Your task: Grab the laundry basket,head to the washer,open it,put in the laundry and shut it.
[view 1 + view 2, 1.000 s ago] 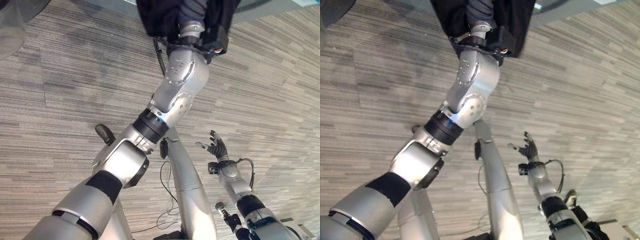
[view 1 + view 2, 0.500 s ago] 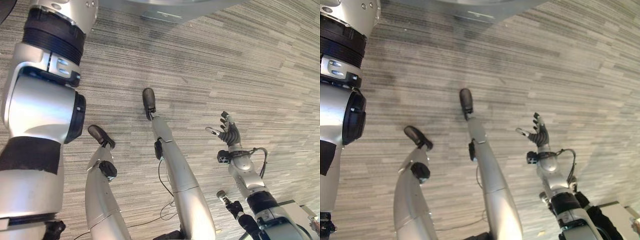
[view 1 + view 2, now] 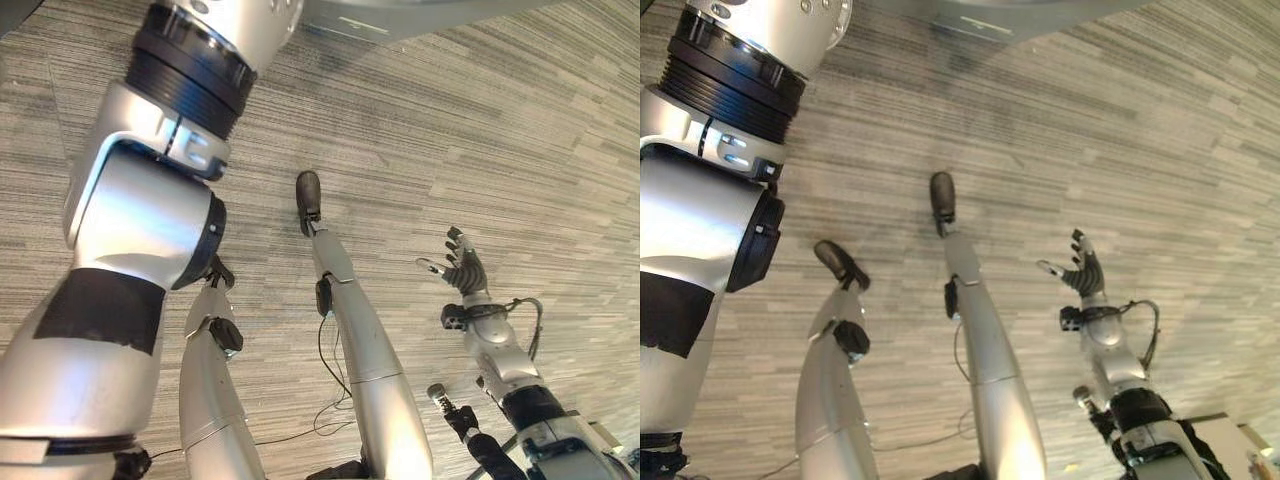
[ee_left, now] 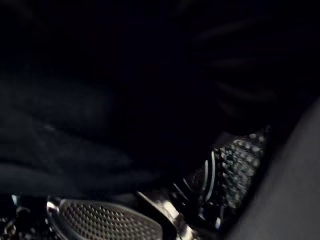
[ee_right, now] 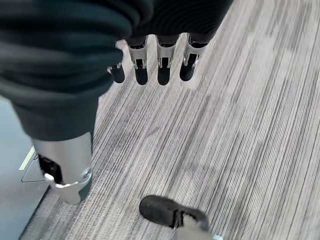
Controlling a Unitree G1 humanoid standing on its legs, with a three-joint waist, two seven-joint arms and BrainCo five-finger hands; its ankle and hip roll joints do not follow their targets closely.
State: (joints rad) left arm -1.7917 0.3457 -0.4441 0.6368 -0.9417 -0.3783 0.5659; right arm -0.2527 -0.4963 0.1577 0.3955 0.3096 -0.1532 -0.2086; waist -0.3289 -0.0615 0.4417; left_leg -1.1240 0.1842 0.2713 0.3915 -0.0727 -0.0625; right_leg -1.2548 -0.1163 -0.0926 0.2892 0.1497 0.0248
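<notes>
My left arm point(image 3: 150, 230) rises from the lower left and leaves the eye views at the top, by the washer's grey base point(image 3: 400, 15). In the left wrist view dark laundry point(image 4: 125, 100) lies very close, with the washer drum's perforated metal point(image 4: 110, 220) beside it. The left hand's own fingers are lost in the dark there. My right hand point(image 3: 462, 272) hangs open over the carpet at the lower right, its fingers point(image 5: 150, 70) straight and holding nothing.
Grey striped carpet point(image 3: 520, 130) covers the floor. A pale grey panel point(image 5: 10, 165) edges the carpet in the right wrist view. A light flat object point(image 3: 1230, 440) lies at the lower right corner.
The camera has shifted. One second ago dark cloth hung at the left wrist near the top of the eye views; now the arm reaches past the top edge. The right hand stays open.
</notes>
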